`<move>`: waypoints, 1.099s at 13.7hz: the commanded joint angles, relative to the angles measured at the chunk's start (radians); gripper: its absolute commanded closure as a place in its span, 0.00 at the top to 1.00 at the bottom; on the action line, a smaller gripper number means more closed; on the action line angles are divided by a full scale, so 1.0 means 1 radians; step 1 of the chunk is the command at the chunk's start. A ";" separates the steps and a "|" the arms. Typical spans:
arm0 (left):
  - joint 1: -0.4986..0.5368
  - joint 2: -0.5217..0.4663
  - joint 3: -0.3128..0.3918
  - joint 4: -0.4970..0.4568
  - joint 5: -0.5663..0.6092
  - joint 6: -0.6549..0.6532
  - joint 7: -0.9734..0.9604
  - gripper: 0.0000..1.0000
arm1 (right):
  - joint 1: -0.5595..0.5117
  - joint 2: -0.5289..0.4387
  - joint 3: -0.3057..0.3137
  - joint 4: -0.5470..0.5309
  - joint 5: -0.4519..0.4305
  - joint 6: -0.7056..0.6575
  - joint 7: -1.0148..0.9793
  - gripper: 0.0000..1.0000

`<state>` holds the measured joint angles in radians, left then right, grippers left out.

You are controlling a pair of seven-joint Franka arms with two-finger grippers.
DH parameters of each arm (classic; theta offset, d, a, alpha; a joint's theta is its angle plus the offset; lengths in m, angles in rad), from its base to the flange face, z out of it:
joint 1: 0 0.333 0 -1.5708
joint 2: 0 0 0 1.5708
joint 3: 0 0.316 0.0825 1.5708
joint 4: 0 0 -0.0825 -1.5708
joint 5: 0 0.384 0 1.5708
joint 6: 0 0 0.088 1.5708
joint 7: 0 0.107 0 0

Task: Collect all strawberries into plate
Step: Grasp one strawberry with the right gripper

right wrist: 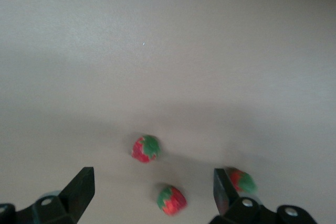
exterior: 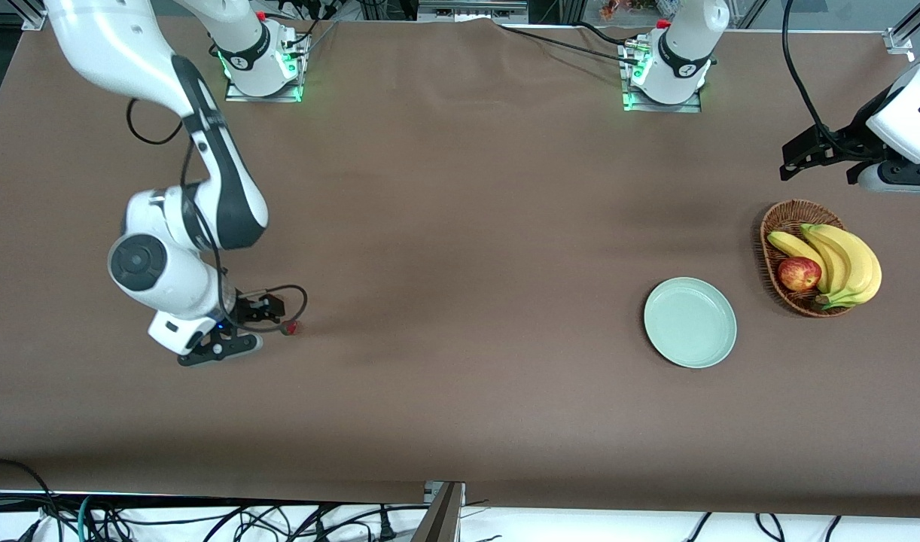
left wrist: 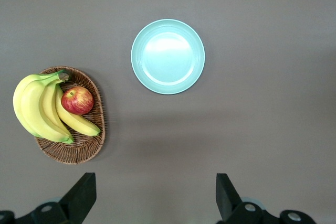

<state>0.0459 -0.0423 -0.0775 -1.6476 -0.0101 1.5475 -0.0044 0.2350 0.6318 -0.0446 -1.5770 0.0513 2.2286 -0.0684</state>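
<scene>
Three strawberries lie close together on the brown cloth at the right arm's end of the table. In the right wrist view one (right wrist: 146,148) lies ahead of the fingers, one (right wrist: 171,199) between them, and one (right wrist: 241,180) is against one finger (right wrist: 223,190). The front view shows only one strawberry (exterior: 290,327); the arm hides the others. My right gripper (right wrist: 152,195) is open, low over them (exterior: 253,331). The mint-green plate (exterior: 690,322) is empty and also shows in the left wrist view (left wrist: 168,56). My left gripper (exterior: 820,169) is open and empty (left wrist: 155,195), waiting high over the left arm's end.
A wicker basket (exterior: 776,226) with bananas (exterior: 848,260) and a red apple (exterior: 799,273) stands beside the plate, toward the left arm's end. It also shows in the left wrist view (left wrist: 86,148). Bare brown cloth lies between the strawberries and the plate.
</scene>
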 commanded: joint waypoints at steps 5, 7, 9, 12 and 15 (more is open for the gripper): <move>0.000 -0.011 -0.064 0.002 0.064 -0.004 0.001 1.00 | 0.000 0.106 -0.001 0.017 0.053 0.059 -0.004 1.00; 0.005 -0.014 -0.062 0.002 0.059 -0.007 0.001 1.00 | 0.000 0.115 -0.001 0.017 0.053 0.060 -0.004 1.00; 0.006 -0.014 -0.061 0.002 0.058 -0.012 -0.003 1.00 | 0.000 0.123 -0.001 0.015 0.053 0.060 -0.004 1.00; 0.008 -0.014 -0.059 0.002 0.056 -0.018 -0.003 1.00 | 0.001 0.135 0.000 0.015 0.053 0.060 -0.002 1.00; 0.005 -0.013 -0.064 0.008 0.053 -0.017 -0.003 1.00 | 0.007 0.143 -0.001 0.015 0.053 0.060 -0.002 0.94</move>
<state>0.0503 -0.0448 -0.1339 -1.6471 0.0270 1.5444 -0.0076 0.2374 0.7639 -0.0447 -1.5735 0.0863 2.2879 -0.0685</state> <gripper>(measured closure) 0.000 0.013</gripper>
